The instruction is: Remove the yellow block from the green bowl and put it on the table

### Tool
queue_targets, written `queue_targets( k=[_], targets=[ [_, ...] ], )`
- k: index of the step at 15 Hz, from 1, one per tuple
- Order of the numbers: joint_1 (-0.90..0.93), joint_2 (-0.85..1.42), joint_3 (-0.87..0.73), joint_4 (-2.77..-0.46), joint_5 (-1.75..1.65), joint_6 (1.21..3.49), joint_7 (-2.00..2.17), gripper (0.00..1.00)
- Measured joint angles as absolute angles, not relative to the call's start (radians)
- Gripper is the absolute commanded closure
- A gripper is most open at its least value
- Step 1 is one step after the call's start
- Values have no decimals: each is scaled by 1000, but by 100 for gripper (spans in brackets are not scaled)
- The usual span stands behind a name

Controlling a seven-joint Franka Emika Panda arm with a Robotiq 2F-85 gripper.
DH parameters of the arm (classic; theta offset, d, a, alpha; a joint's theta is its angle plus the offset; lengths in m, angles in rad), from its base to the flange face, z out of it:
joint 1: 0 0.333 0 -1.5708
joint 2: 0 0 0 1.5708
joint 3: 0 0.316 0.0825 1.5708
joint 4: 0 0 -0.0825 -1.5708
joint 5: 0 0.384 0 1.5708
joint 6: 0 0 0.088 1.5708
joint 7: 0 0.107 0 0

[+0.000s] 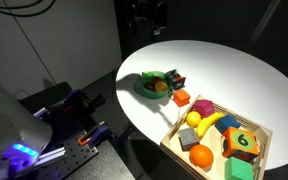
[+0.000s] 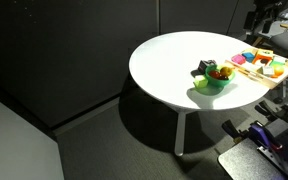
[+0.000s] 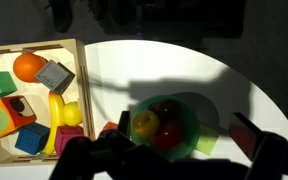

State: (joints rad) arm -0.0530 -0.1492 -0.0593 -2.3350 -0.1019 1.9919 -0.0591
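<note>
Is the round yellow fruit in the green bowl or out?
In: wrist view shows the round yellow fruit inside the green bowl, beside a red piece.

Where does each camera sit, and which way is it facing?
Exterior view: close and high, looking down on the table, bowl and tray; arm dim at the top.
Exterior view: farther off and lower, facing the whole table; arm at top right.
Wrist view: above the bowl, looking down; open gripper at the bottom edge.
Shared: all three show bowl and tray.
</note>
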Motion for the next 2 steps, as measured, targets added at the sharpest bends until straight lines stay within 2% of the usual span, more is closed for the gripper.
queue_targets(
  k=[2],
  targets=[
    [-54,-173,-60,-2352,-102,1992,-60,0]
  ],
)
